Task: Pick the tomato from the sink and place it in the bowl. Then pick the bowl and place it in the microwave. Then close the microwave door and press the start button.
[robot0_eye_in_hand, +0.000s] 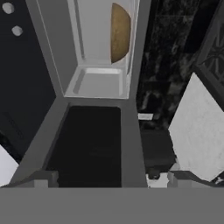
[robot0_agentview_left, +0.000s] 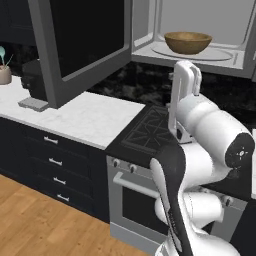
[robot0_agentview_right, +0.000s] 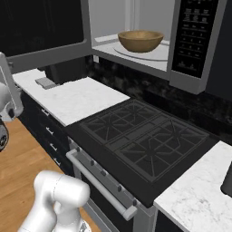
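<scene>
Here, from my remote seat, the bowl (robot0_agentview_left: 188, 42) sits on the round glass turntable (robot0_agentview_right: 156, 52) inside the microwave (robot0_agentview_right: 136, 27), whose door (robot0_agentview_left: 80, 45) hangs wide open to the left, out over the white marble table (robot0_agentview_left: 85, 117). The tomato cannot be made out; the bowl's rim hides whatever lies within. The dark control panel (robot0_agentview_right: 192, 34) on the microwave's right side carries rows of small pale markings, too fine for me to read, and no brand name is legible anywhere. In the hand view the pincer (robot0_eye_in_hand: 107, 180) stands with its two tips spread far apart and nothing between them, facing the dark glass of the open door, with the grey cavity and an edge of the bowl beyond. Below the microwave lies a black stove (robot0_agentview_right: 145, 145) with cast grates. A small black appliance (robot0_agentview_left: 35, 82) stands on the table under the door, just beside a pot of utensils (robot0_agentview_left: 5, 70).
</scene>
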Available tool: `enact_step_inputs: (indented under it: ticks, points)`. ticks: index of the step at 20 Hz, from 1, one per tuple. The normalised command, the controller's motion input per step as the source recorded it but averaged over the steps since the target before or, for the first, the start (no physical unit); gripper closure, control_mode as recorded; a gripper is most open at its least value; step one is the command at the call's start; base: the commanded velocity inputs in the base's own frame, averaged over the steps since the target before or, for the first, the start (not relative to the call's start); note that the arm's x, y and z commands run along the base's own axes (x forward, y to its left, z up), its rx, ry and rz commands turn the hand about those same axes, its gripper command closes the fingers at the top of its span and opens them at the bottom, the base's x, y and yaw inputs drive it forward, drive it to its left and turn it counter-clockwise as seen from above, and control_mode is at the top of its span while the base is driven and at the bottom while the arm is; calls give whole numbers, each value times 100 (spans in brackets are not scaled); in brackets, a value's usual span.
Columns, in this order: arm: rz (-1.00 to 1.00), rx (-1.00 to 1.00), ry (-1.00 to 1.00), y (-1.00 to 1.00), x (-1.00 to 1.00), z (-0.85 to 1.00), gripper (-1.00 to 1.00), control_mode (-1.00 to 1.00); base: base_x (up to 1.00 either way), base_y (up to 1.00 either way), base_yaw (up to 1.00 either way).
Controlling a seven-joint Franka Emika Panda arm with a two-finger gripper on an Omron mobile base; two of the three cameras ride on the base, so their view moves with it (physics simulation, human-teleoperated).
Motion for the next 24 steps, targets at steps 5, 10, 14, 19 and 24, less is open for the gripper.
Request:
enact_step_inputs:
  ticks: [5, 10, 14, 19, 24]
  points:
    - [-26, 0, -10, 64, 0, -44, -100, -100, 0, 0, 0]
    - [-24, 0, -9, 59, 30, -52, -100, -100, 0, 0, 0]
    - [-15, 0, -1, 52, 46, -64, -100, -100, 0, 0, 0]
    - [-17, -5, -7, 42, 43, -51, -100, -100, 0, 0, 0]
    - [-13, -1, -5, 43, 37, -35, -100, -100, 0, 0, 0]
